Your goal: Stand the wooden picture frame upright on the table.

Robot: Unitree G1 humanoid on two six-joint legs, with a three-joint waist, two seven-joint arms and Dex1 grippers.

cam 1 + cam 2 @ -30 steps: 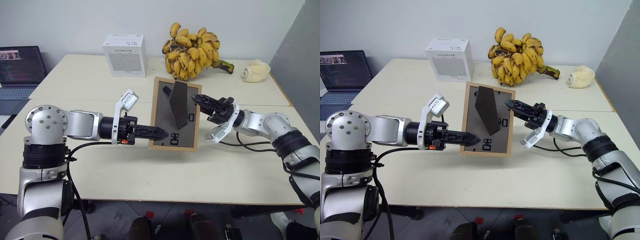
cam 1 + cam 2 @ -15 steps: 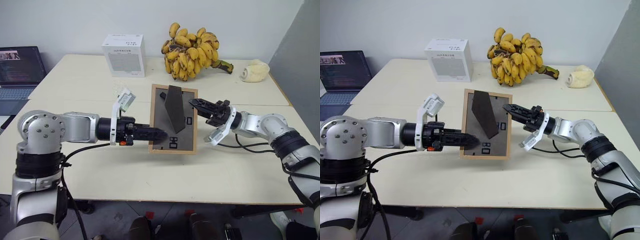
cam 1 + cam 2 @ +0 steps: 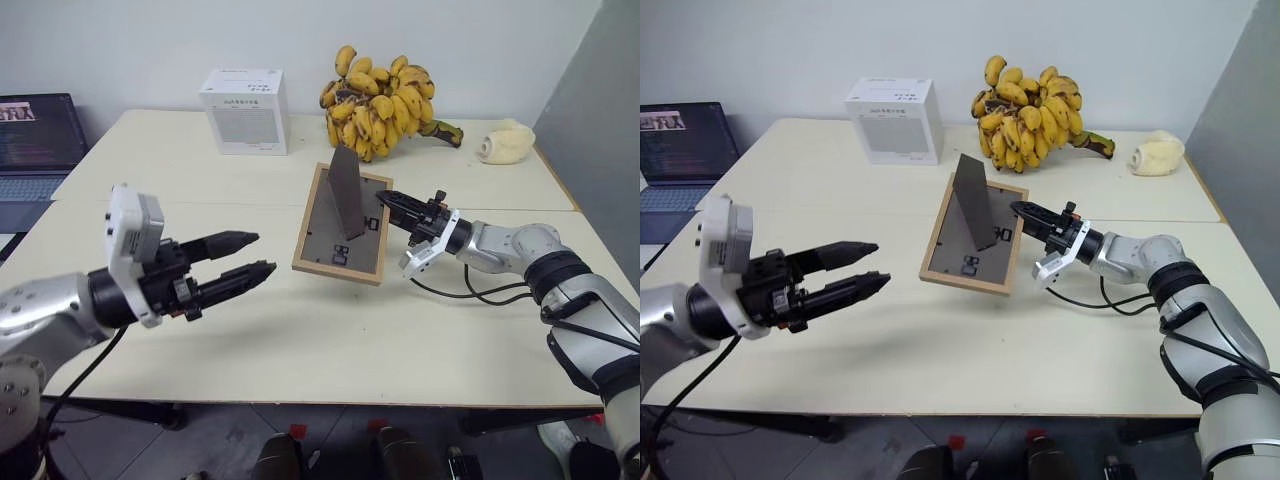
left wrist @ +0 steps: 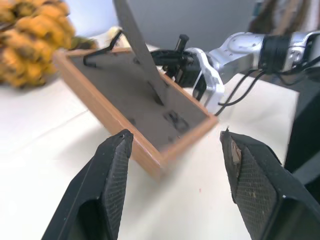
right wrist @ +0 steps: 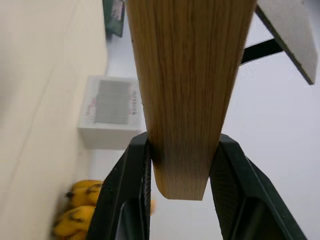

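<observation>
Left claw [image 3: 245,255] hovers level over the counter [image 3: 150,170], fingers spread and empty, well apart from the wooden picture frame [image 3: 340,225]. Frame is held tilted over mid-counter, back side up, stand flap raised, near edge off the counter, not yet upright. Right claw [image 3: 390,203], reaching across, is clamped on its right edge.

white box [image 3: 245,110], banana bunch [image 3: 378,100] far side, pale lump [image 3: 505,141] far right, laptop [image 3: 40,145] left
</observation>
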